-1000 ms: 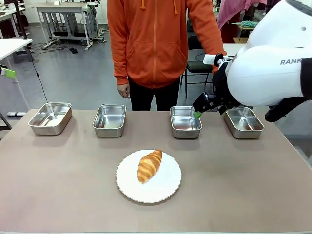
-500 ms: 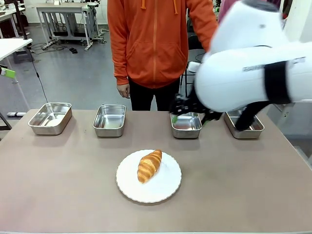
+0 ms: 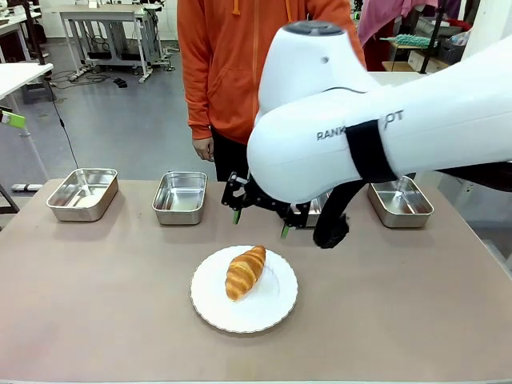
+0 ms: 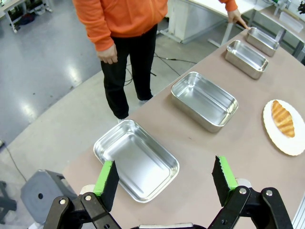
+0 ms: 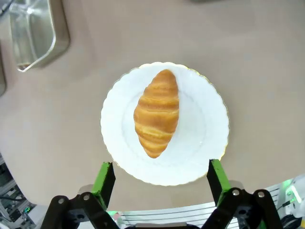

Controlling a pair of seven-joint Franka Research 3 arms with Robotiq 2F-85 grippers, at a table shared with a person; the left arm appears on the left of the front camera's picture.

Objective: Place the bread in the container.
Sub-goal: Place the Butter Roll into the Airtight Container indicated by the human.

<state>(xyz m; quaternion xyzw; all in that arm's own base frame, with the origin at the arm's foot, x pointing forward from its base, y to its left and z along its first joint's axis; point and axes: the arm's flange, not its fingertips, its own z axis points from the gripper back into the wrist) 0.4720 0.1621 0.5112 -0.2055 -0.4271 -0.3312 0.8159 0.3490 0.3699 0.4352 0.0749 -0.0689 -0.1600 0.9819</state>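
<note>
Bright even overhead light, soft shadows, wide-angle wrist distortion.

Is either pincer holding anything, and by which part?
Nothing is held: left pincer and right pincer are open and empty; the bread lies on the plate.

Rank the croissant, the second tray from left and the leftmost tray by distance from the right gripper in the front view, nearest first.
1. croissant, on the plate just under the right gripper.
2. second tray from left, off to its left.
3. leftmost tray, at the far left.
</note>
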